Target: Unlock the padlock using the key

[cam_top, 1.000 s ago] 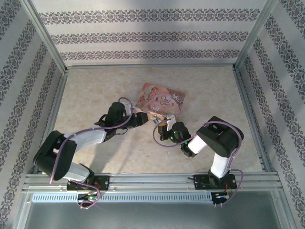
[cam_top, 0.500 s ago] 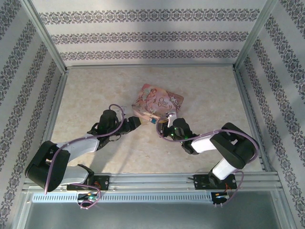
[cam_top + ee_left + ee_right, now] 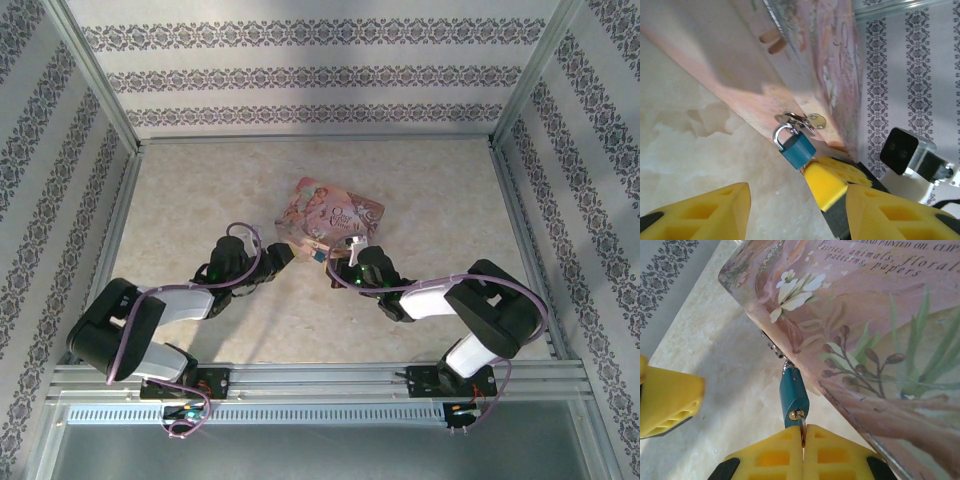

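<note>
**Key touches the lock**

On my pale stone-look worktop (image 3: 190, 200) lies the flat pink picture box (image 3: 335, 212). My left hand (image 3: 797, 202) is half open. My right hand (image 3: 802, 440) sits at the small blue metal padlock (image 3: 793, 399) hanging on the box's clasp, pinching the thin silvery key (image 3: 803, 431), tip at the keyhole.

Key (image 3: 802, 422) mostly hidden within the pinched right claw (image 3: 803, 439)

Right wrist view, lid of the pink illustrated box (image 3: 880, 315): printed lines run off the frame edge.
- capitals: "HAND PAINTED OIL, CLIP…"
- italics: "fairies, animals, floral…"
- italics: "patterns, papers"

Top view, same lid: a script title, roughly "Once Upon a Time".
</note>
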Tool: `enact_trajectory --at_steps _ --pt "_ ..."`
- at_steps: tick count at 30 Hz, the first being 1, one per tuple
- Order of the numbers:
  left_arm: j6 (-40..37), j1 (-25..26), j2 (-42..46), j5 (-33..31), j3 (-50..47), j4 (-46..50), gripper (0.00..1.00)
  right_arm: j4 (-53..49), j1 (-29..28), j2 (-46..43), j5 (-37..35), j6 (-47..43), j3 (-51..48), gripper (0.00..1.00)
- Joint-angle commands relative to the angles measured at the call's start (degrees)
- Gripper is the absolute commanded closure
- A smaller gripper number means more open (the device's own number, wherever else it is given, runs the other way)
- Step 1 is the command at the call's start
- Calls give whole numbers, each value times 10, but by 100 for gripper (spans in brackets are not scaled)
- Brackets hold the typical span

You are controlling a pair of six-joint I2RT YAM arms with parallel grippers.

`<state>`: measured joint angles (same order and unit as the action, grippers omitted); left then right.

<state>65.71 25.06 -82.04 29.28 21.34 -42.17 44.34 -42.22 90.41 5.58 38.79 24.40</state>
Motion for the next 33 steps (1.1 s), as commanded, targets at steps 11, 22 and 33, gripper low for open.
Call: enact_trajectory --at_steps 11,22,33 --pt "66 41 -68 -54 -5 -120 51 6 -16 -1 -1 54 10 100" --pt "97 61 -144 -53 21 -182 59 4 -18 -1 3 66 10 100" --pt "142 78 -235 -61 39 -286 61 1 -19 0 8 77 12 100"
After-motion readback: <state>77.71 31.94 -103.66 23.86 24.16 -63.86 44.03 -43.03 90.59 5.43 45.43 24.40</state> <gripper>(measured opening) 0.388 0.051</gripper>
